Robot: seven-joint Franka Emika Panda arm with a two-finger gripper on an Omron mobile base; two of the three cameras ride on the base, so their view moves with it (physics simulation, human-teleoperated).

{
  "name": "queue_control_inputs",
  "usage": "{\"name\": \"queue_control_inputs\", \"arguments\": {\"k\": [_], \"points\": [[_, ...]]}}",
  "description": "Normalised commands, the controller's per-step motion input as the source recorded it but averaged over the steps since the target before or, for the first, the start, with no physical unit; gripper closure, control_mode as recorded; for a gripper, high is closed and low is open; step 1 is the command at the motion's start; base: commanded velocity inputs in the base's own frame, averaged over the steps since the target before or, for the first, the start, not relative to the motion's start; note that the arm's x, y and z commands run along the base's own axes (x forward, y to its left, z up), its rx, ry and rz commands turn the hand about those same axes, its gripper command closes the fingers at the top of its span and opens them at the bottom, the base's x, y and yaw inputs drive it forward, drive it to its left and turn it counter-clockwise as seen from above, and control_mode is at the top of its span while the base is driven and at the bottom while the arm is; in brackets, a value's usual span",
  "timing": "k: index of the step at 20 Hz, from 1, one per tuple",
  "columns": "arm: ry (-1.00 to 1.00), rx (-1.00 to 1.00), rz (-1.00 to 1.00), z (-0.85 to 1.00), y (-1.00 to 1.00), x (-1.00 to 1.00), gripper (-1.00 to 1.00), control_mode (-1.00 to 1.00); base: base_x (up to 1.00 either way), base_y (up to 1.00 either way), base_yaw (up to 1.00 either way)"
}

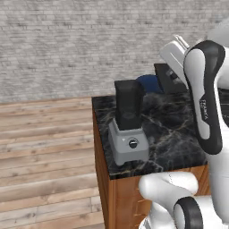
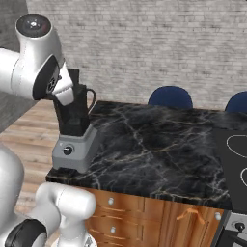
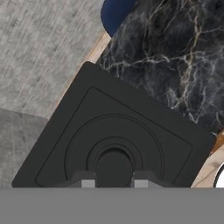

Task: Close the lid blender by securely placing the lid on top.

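Note:
The blender (image 1: 129, 112) stands at the counter's near left corner, a tall black jar on a grey base (image 2: 72, 149) with one round knob in front. In the left base view its top is uncovered. The lid (image 1: 164, 82), a flat black squarish slab, hangs tilted in the air to the right of the jar and above its top. My gripper (image 1: 172, 72) comes down on it from above. In the hand view the lid (image 3: 131, 127) spreads wide, and its round centre knob (image 3: 113, 168) sits between the fingertips of my gripper (image 3: 113, 183), which is shut on it.
The black marble counter (image 1: 170, 129) ends just left of the blender, with wooden floor below. Two blue chairs (image 2: 170, 98) (image 2: 239, 102) stand behind it. A cooktop (image 2: 231, 154) lies at the far right. My own arm (image 2: 38, 67) crosses in front of the jar's top in the right base view.

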Motion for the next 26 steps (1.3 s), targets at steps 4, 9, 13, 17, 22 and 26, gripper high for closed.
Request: {"name": "queue_control_inputs", "arguments": {"k": [4, 9, 13, 17, 22, 26], "points": [[0.08, 0.01, 0.0, 0.19, 0.59, 0.4, 1.0, -1.0, 0.0, 0.0, 0.0], [0.05, 0.03, 0.0, -0.02, 0.06, 0.65, 1.0, -1.0, 0.0, 0.0, 0.0], [0.11, 0.0, 0.0, -0.15, 0.22, 0.63, 1.0, -1.0, 0.0, 0.0, 0.0], [0.15, -0.03, 0.0, -0.29, 0.22, 0.42, 1.0, -1.0, 0.0, 0.0, 0.0], [0.12, -0.03, 0.0, -0.14, 0.1, 0.41, 1.0, -1.0, 0.0, 0.0, 0.0], [0.12, -0.02, 0.0, -0.17, 0.03, 0.43, 1.0, -1.0, 0.0, 0.0, 0.0]]}}
